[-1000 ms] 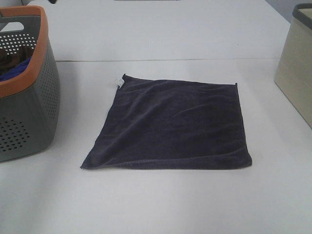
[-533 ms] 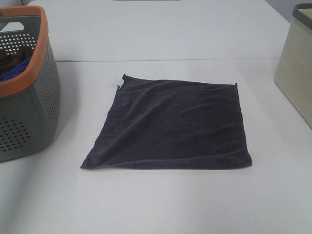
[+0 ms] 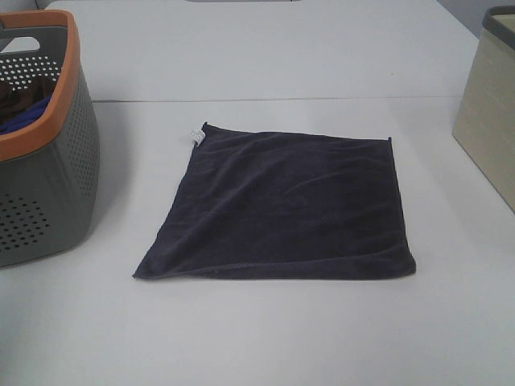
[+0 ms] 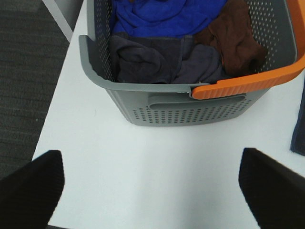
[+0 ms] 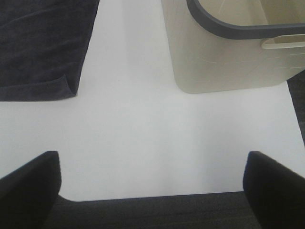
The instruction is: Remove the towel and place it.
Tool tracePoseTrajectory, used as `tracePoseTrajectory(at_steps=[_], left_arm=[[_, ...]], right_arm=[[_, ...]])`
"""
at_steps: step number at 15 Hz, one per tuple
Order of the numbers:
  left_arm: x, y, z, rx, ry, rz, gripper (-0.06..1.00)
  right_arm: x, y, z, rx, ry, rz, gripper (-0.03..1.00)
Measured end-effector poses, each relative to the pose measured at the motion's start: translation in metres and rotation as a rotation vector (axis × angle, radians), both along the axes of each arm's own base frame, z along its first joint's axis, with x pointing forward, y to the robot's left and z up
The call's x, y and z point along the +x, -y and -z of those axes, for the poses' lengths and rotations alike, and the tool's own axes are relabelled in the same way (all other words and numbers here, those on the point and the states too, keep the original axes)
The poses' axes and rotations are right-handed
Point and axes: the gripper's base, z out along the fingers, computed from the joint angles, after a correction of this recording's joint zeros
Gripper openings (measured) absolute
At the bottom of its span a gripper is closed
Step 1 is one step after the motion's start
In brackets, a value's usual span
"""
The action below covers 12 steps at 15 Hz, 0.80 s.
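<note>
The dark navy-purple square terry towel point(image 3: 282, 205) lies spread flat on the white table point(image 3: 265, 48), held by neither gripper, with bare tabletop showing along all four hemmed edges. It is close to square, so no long axis stands out; in the high view its far hem runs roughly across the table, its near hem is a little wider, and its small white tag point(image 3: 195, 133) sits at the far corner on the left arm's side. The left gripper point(image 4: 152, 188) hangs over open table with its two black fingers point(image 4: 31, 188) spread wide and nothing between them; the towel's edge shows only as a dark strip point(image 4: 299, 125) off to the outer side of one finger, well apart from it. Ahead of that gripper stands the grey perforated plastic basket with an orange rim point(image 4: 190, 107), holding a bright blue cloth point(image 4: 162, 16), a brown cloth point(image 4: 236, 40) and a greyish cloth point(image 4: 157, 59). The right gripper point(image 5: 152, 188) also hovers with fingers point(image 5: 274, 188) wide apart and empty, near the table's front edge; a corner of the towel point(image 5: 45, 47) lies ahead to one side, and a beige plastic bin with a dark grey rim point(image 5: 224, 57) stands ahead to the other, with a clear lane of table between them.
</note>
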Motion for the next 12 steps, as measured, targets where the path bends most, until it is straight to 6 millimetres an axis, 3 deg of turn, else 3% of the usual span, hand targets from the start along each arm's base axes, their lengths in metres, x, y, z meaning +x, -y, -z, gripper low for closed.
tracePoseTrajectory(at_steps=[4, 7, 10, 12], left_arm=[[-0.05, -0.009, 0.022, 0.024, 0.135, 0.034, 0.93], [-0.077, -0.008, 0.057, 0.024, 0.196, 0.114, 0.93], [-0.095, 0.003, 0.074, 0.004, 0.26, 0.292, 0.93], [-0.109, 0.009, 0.078, 0.001, 0.326, 0.406, 0.94]], right_arm=[[-0.043, -0.001, 0.027, -0.019, 0.137, -0.036, 0.91], [-0.071, -0.005, 0.051, 0.026, 0.263, -0.039, 0.91], [-0.067, -0.005, 0.066, 0.073, 0.254, -0.001, 0.89], [-0.061, -0.005, 0.064, 0.074, 0.315, -0.002, 0.87]])
